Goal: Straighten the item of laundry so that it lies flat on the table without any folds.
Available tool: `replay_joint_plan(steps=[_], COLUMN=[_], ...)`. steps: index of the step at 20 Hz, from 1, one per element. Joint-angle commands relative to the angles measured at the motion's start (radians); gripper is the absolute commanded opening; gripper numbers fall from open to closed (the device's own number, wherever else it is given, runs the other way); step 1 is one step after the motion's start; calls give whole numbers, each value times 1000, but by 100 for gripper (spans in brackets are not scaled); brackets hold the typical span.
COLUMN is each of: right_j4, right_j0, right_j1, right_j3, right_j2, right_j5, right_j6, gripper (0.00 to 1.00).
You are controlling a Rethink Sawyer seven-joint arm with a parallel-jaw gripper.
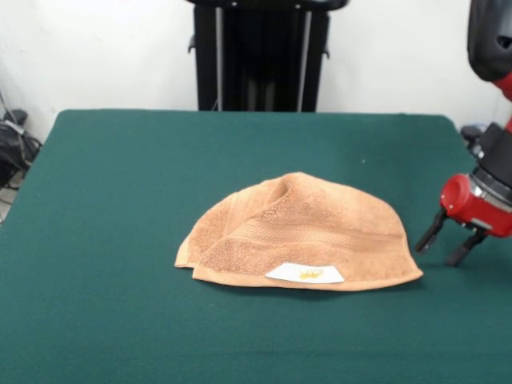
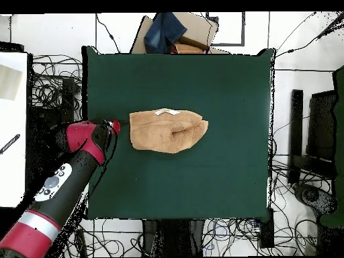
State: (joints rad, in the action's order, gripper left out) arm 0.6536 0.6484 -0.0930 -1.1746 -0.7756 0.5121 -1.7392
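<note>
The orange-tan towel (image 1: 300,234) lies near the middle of the dark green table (image 1: 120,208), folded over itself into a rounded heap with creases. A woven band runs across it and its white label with a yellow mark (image 1: 305,274) shows at the near edge. It also shows in the overhead view (image 2: 168,131). My gripper (image 1: 446,242) hangs just above the table to the right of the towel, apart from it, fingers spread and empty. In the overhead view the gripper (image 2: 115,126) sits just left of the towel's edge.
A black stand (image 1: 262,54) stands behind the table's far edge. The red and black arm (image 2: 64,178) crosses the table's left edge in the overhead view. Cables and boxes lie on the floor round the table.
</note>
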Motion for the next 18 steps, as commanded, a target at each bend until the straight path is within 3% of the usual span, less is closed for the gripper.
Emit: replay_joint_plan(steps=[1,18], right_j4=[17,-1], right_j0=[-28,-28], right_j1=[-46,-8], right_j3=[-54,-84], right_j2=[132,132], right_j5=[-67,-45], right_j6=[-299,-269], gripper=[100,100])
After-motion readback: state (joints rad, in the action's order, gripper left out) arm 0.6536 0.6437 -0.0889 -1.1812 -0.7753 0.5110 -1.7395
